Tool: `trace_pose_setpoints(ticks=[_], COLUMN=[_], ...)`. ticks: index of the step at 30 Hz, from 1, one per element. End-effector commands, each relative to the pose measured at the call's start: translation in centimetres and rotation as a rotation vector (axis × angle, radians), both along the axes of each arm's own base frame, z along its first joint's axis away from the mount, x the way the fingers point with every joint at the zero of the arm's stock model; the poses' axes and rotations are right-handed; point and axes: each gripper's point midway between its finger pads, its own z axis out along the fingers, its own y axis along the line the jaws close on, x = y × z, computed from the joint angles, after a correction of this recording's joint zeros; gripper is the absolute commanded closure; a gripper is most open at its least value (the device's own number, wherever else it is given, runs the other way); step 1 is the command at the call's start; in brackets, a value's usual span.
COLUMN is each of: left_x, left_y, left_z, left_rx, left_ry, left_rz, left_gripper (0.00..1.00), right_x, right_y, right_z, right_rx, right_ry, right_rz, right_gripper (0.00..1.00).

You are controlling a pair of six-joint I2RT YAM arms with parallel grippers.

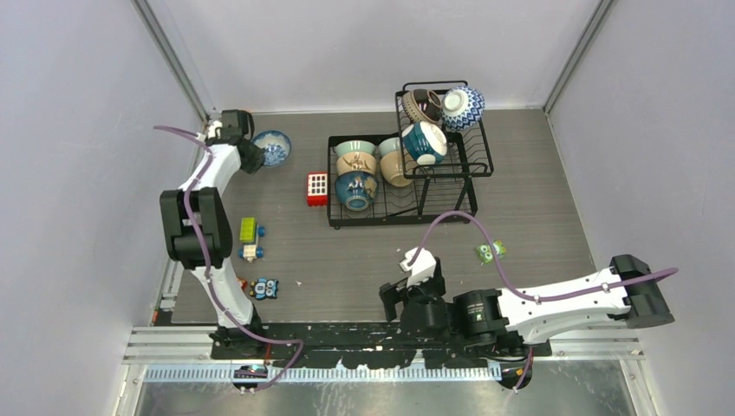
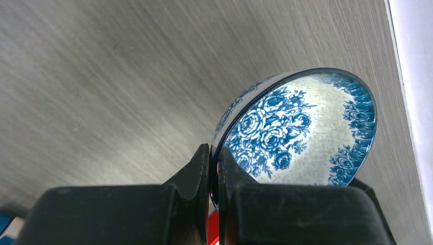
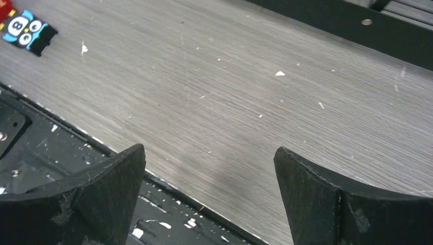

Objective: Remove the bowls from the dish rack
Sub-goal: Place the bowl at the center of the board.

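Here, a blue floral bowl (image 2: 306, 127) is out of the dish rack (image 1: 451, 186), near the far left corner of the counter (image 1: 347, 260). It is open side up, its rim pinched by the left pincer (image 2: 213, 153). Several more bowls (image 1: 355, 189) sit in the rack, some in the flat tray, others in the raised basket. A red block (image 1: 317, 188) lies just left of the rack. The right pincer (image 3: 208, 150) hangs spread wide and empty over the near edge, an owl block (image 3: 28, 33) well apart.

Glossy glazed bowl (image 2: 306, 132) on matt wood-grain table (image 2: 102, 76).
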Motion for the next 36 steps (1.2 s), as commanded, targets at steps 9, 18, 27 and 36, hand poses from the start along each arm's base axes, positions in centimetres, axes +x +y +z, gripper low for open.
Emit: trace_pose_setpoints(ticks=[9,18,27,36], left_x=[6.1,7.3,9.1,9.3], left_y=[0.6,1.1,0.8,0.8], left_z=[0.4,-1.8,-2.5,-3.7], left_rx=[-0.022,-0.049,-0.062,-0.048], left_ry=[-0.046,-0.025,-0.013,0.018], left_rz=[0.019,0.052,0.035,0.007], left_gripper=[1.00,1.00,1.00,0.92], right_x=[1.5,2.0,2.1,2.7], right_y=[-2.9,-3.3,-3.9,-5.4], right_z=[2.2,3.0,3.5,5.5], right_rx=[0.174,0.181,0.198,0.187], right_ry=[-0.030,-0.065,-0.064,-0.111], right_rz=[-0.101,-0.119,-0.130,-0.144], right_gripper=[0.00,0.00,0.00,0.00])
